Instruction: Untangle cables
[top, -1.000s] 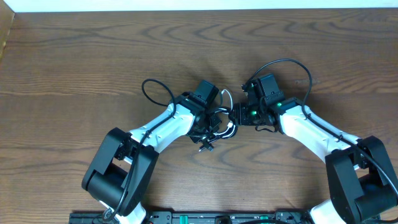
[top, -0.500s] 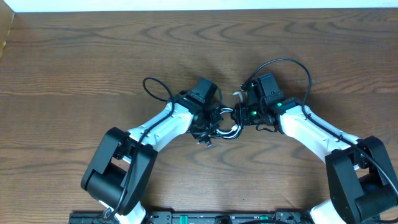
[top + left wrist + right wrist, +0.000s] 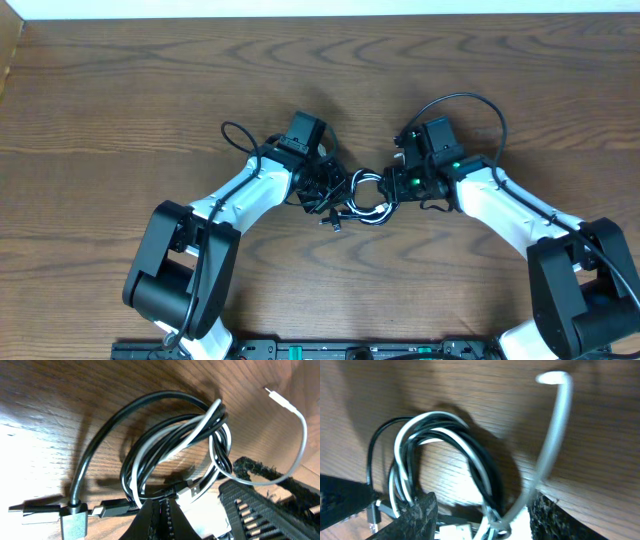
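The black cable [image 3: 102,435] and the white cable [image 3: 300,440] are wound together in one small coil [image 3: 365,208] on the wooden table between my two grippers. My left gripper [image 3: 322,192] is on the coil's left side. In the left wrist view its fingers [image 3: 165,517] are pressed together at the coil's lower strands. My right gripper [image 3: 392,186] is on the coil's right side. In the right wrist view its fingers [image 3: 485,517] stand apart with strands of both cables [image 3: 470,455] between them. A free white end [image 3: 552,379] sticks up.
Two plug ends [image 3: 70,517] lie on the wood left of my left fingers. Thick black arm wires [image 3: 480,102] loop beside the left arm [image 3: 238,135] and over the right arm. The bare wooden table [image 3: 150,80] stretches all around.
My left gripper has moved up and slightly forward, with the coil still between the two grippers. My right gripper has shifted a little to the right.
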`<action>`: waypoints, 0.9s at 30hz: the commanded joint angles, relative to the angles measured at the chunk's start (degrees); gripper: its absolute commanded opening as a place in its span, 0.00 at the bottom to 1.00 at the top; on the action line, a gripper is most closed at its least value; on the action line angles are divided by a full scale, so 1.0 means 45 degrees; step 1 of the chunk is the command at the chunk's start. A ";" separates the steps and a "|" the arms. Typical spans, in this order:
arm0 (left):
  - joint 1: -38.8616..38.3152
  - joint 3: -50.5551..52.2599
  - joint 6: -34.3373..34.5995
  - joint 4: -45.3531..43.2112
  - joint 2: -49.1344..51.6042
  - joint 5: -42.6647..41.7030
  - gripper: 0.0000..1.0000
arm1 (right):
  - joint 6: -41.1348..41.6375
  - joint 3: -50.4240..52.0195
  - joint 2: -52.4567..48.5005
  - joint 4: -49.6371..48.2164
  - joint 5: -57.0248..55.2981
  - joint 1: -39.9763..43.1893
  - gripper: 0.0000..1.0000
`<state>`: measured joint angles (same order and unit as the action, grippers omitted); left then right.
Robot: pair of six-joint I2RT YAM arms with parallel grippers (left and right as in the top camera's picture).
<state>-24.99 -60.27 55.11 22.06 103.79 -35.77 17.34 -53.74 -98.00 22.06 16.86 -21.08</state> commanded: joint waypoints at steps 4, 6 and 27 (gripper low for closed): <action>0.0219 0.0165 -0.0913 0.0087 0.0151 -0.0874 0.23 | -0.0151 -0.0170 -0.0039 0.0219 -0.0053 0.0257 0.55; 0.0092 0.0170 -0.0908 0.0437 0.0155 -0.0801 0.31 | -0.0151 -0.0170 -0.0039 0.0291 -0.0053 0.0248 0.54; -0.2157 0.0180 0.1977 0.0131 0.1171 0.3342 0.37 | -0.0738 -0.0170 -0.0039 0.0821 -0.0204 0.0253 0.50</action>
<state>-34.61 -60.25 61.69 22.52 105.91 -23.62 15.66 -53.74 -98.00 25.65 16.45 -20.10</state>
